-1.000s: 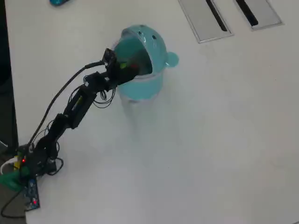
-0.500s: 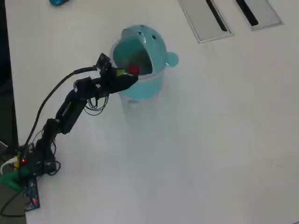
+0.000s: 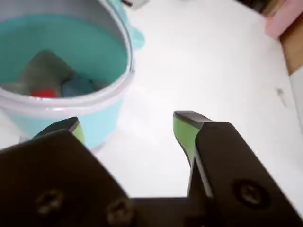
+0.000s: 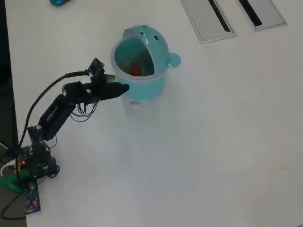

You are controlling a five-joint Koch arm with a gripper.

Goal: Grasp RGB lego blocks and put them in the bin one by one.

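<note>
The teal bin [image 4: 150,88] stands on the white table with its domed hood [image 4: 160,41] tipped back and its mouth open. A red lego block [image 4: 136,71] lies inside it. In the wrist view the red block [image 3: 43,93] sits beside a blue block [image 3: 78,86] on the bin's floor, behind the pale rim [image 3: 71,105]. My gripper [image 4: 118,83] hangs just outside the bin's left wall in the overhead view. It is open, and the bin's side and bare table show between the green-padded fingers of the gripper [image 3: 129,124].
Two grey slotted panels [image 4: 208,19] [image 4: 262,12] lie at the far right of the table. A small teal object [image 4: 59,2] sits at the top left edge. The arm's base and cables [image 4: 28,165] are at the lower left. A pink thing [image 3: 284,19] stands far off.
The gripper has pulled back out of the bin's mouth toward the left and now hangs outside the wall. The red block that was at its tips lies in the bin.
</note>
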